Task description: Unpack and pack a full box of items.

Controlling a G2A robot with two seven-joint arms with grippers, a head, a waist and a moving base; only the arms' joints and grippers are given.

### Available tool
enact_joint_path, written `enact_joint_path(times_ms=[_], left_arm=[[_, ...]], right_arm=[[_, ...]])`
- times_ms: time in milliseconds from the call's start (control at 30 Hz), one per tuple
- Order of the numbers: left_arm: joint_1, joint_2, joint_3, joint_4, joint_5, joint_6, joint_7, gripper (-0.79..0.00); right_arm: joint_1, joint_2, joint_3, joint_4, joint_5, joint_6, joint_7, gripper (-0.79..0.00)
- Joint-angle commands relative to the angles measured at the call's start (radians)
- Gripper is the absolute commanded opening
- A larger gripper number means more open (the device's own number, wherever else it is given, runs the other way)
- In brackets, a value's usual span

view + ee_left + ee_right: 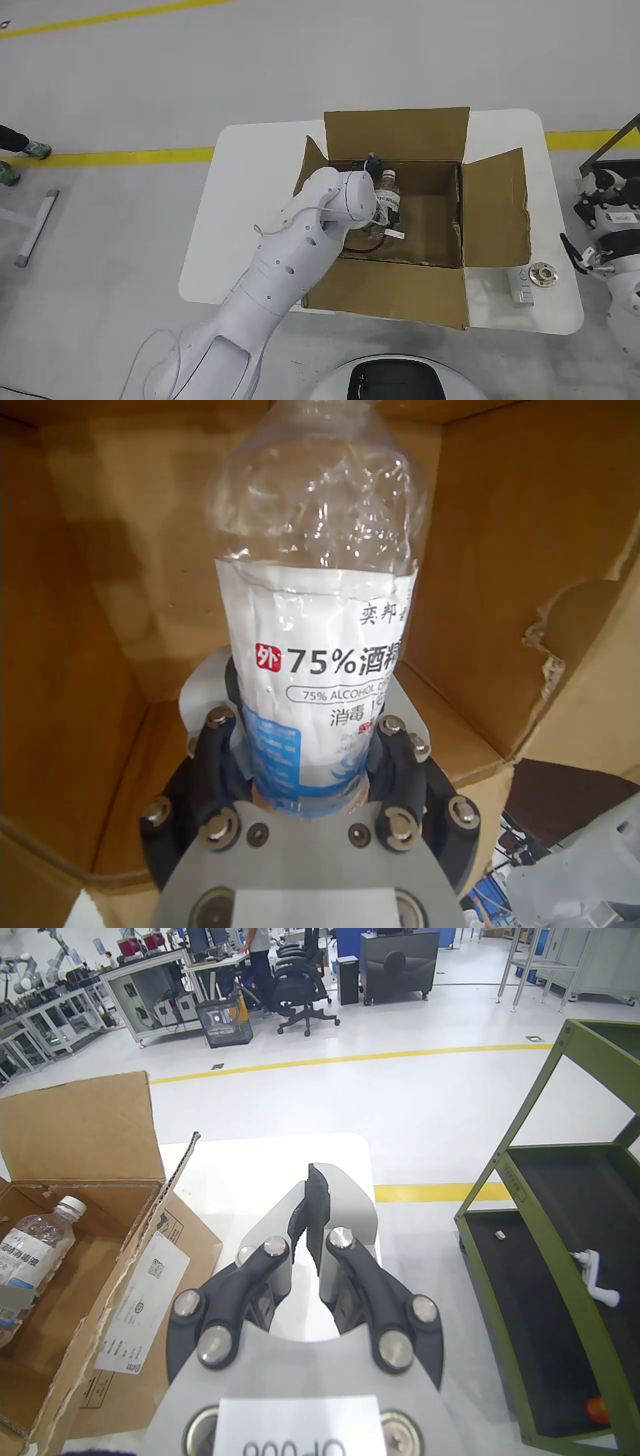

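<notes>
An open cardboard box (396, 132) stands on the white table (250, 190). My left gripper (378, 212) is inside the box, over its left half, shut on a clear plastic bottle (388, 192) with a white label. In the left wrist view the fingers (220, 745) clamp the bottle (320, 600) at its lower body, with the box walls (75, 600) around it. From the right wrist view the bottle (35, 1243) leans inside the box (75, 1128), white cap up. My right gripper (312, 1210) is shut on nothing, above the table's right side.
A small white flat device (520, 286) and a round metal part (543, 271) lie on the table right of the box. A green cart (500, 1228) with a white handle (595, 1278) on its shelf stands beyond the table's right edge. The box flaps (495, 205) fold outward.
</notes>
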Motion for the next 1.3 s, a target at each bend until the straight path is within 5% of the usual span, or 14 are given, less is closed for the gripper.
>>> enact_joint_path(times_ms=[0,667,733,800,867,1267], left_arm=[[-0.010,-0.009,0.017,0.042,-0.012,0.002,0.002,-0.785],[-0.054,-0.061,0.101,0.240,-0.038,0.048,0.048,-0.760],[-0.057,-0.064,0.106,0.252,-0.037,0.049,0.049,-0.650],[-0.063,-0.068,0.108,0.263,-0.041,0.051,0.051,-0.222],[-0.067,-0.071,0.112,0.272,-0.040,0.050,0.050,0.000],[-0.084,-0.084,0.119,0.299,-0.041,0.054,0.054,0.000]], right_arm=[[0.000,0.000,-0.001,0.000,-0.001,0.000,-0.001,-0.785],[-0.016,0.003,0.007,-0.001,0.001,0.004,-0.010,-0.785],[-0.018,0.003,0.008,-0.001,0.003,0.005,-0.011,-0.785],[-0.020,0.003,0.010,0.000,0.005,0.006,-0.011,-0.785],[-0.022,0.004,0.010,0.002,0.006,0.003,-0.007,-0.785],[-0.023,0.009,0.015,0.015,0.003,-0.018,0.045,-0.785]])
